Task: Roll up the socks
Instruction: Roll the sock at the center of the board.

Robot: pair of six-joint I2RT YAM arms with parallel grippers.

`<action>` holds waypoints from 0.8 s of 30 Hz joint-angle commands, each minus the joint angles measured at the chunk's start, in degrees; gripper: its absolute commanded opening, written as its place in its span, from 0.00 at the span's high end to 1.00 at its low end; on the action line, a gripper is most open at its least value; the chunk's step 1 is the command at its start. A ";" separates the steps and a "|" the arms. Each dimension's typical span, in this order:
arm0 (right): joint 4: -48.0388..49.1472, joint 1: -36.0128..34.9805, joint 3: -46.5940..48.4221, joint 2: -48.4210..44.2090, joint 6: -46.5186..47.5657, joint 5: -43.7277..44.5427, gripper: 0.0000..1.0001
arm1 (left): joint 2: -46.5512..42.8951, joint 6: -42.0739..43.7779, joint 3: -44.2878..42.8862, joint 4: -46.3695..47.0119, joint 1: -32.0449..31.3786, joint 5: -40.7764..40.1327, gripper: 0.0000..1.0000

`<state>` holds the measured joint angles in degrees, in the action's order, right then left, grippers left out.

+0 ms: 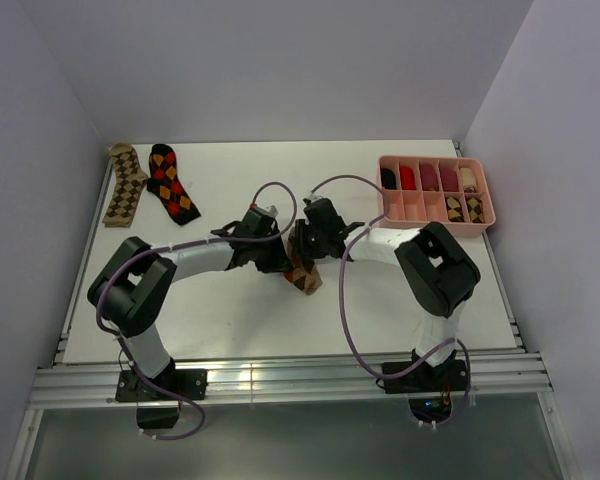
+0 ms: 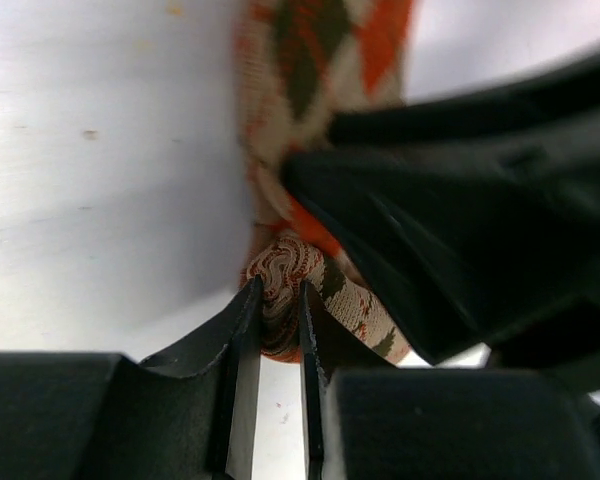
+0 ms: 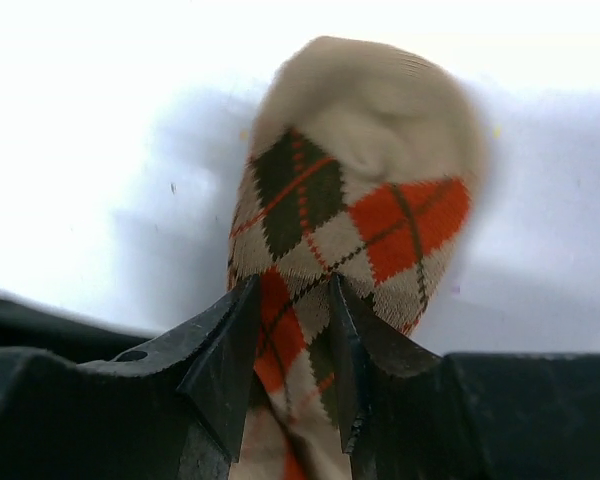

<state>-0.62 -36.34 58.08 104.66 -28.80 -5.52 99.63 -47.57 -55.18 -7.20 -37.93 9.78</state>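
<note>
On the white flat desk (image 1: 230, 320), the tan-brown-cream argyle fabric sock (image 1: 126, 185) lies at the far left corner, with the black-red-orange argyle fabric sock (image 1: 172, 183) just right of it (close beside). The beige-brown-orange argyle fabric sock (image 1: 303, 278) lies mid-desk. The pink plastic compartment tray (image 1: 435, 224) sits far right, with plain rolled socks (image 1: 427, 178) in its back row.

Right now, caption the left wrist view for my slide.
Left gripper pinching the rolled end of the beige-brown-orange argyle sock on the table.
</note>
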 commanded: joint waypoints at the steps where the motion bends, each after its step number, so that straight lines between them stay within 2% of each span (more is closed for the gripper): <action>1: -1.48 1.09 2.64 2.82 -3.45 4.20 0.59 | 1.09 3.62 -2.47 -1.59 -1.09 6.91 0.96; 5: -0.35 1.53 1.51 2.48 -3.47 1.31 0.59 | 3.45 4.42 -3.97 -3.95 -1.18 7.18 0.97; 10: 0.45 1.62 -2.18 -4.72 0.14 -3.61 0.56 | 6.36 4.33 -5.73 -6.50 -1.18 6.31 0.96; 14: -0.78 1.62 -4.47 -12.19 6.27 -0.47 0.50 | 6.98 4.50 -6.34 -7.82 -1.18 5.69 0.96; 18: -2.89 1.53 -7.02 -20.26 12.00 1.65 0.48 | 7.94 5.21 -7.57 -9.58 -1.09 4.90 0.96; 24: -6.23 -4.52 -10.44 -27.57 20.00 5.42 0.48 | 8.64 6.09 -8.10 -10.11 -1.18 4.98 0.96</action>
<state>-4.27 -37.65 49.45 79.85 -14.74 -3.33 105.93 -44.12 -62.94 -12.91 -38.46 15.75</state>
